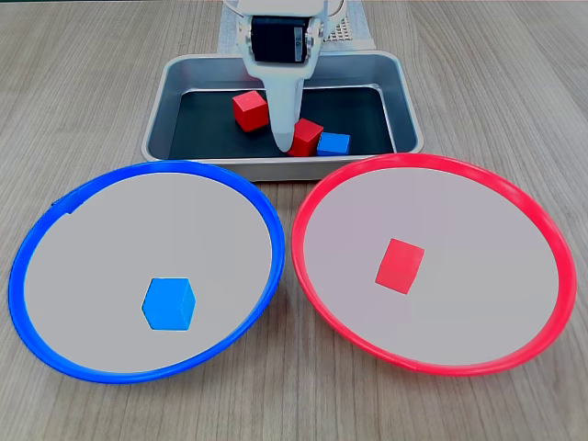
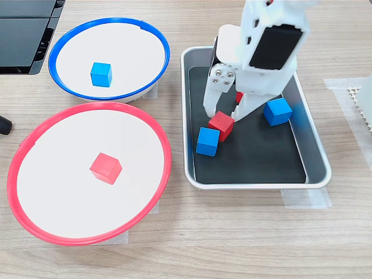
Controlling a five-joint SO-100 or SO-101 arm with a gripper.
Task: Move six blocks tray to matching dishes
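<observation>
The silver tray [image 1: 175, 101] [image 2: 314, 157] holds several blocks. In a fixed view, a red block [image 1: 250, 110] lies on one side of my gripper [image 1: 285, 142], and another red block [image 1: 305, 138] touches the finger's other side, with a blue block [image 1: 333, 143] beside it. In the other fixed view my gripper [image 2: 225, 115] stands open inside the tray, its tips just above a tilted red block [image 2: 221, 125]. A blue block [image 2: 208, 142] touches that block and another blue block [image 2: 278, 111] lies apart. The blue-rimmed dish [image 1: 55, 220] [image 2: 64, 43] holds one blue block [image 1: 169, 304] [image 2: 101, 74]. The red-rimmed dish [image 1: 533, 220] [image 2: 35, 139] holds one red block [image 1: 401, 265] [image 2: 106, 168].
A white mesh thing [image 1: 354, 28] [image 2: 363, 102] lies beyond the tray. A black device [image 2: 23, 35] sits at the table corner by the blue-rimmed dish. The two dishes nearly touch each other and stand close to the tray's side. Tape strips [image 2: 305, 199] hold the tray down.
</observation>
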